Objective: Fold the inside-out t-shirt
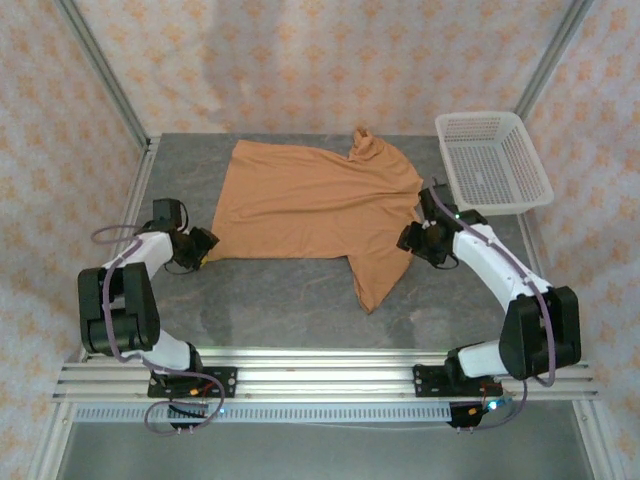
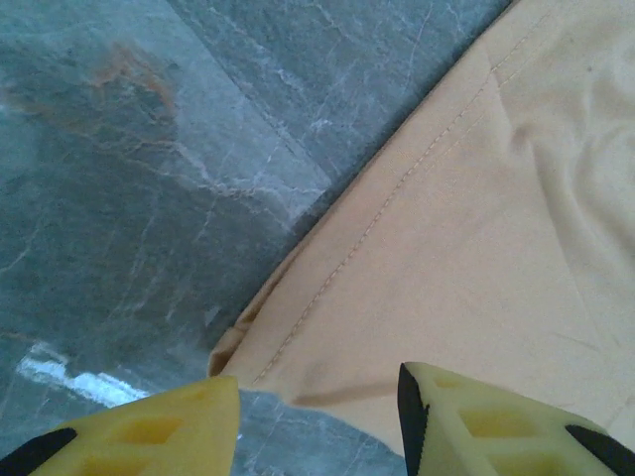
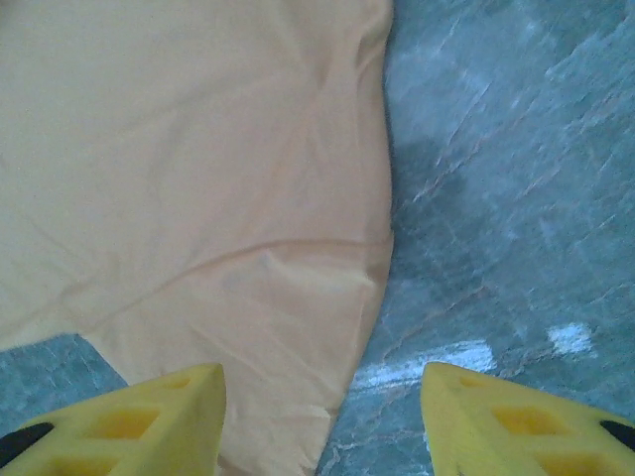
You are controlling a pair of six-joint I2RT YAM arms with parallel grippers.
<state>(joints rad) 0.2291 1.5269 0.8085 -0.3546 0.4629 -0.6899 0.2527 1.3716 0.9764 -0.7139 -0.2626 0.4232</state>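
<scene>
Spread flat on table (image 1: 280,300) at frame centre: inside-out t-shirt (image 1: 310,205). At its lower-left corner, left gripper (image 1: 204,246), jaws apart, empty. At shirt's right edge, right gripper (image 1: 410,238), jaws likewise apart, empty.

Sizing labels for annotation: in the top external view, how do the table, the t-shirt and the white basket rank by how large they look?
Largest to smallest:
1. table
2. t-shirt
3. white basket, clearly smallest

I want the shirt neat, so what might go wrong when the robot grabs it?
Only the hem corner of the orange-tan cloth t-shirt lies between the open left jaws, so it might slip free. The open right jaws straddle one edge, so they may catch little cloth. Its far sleeve is bunched up, so the fold could come out crooked.
</scene>
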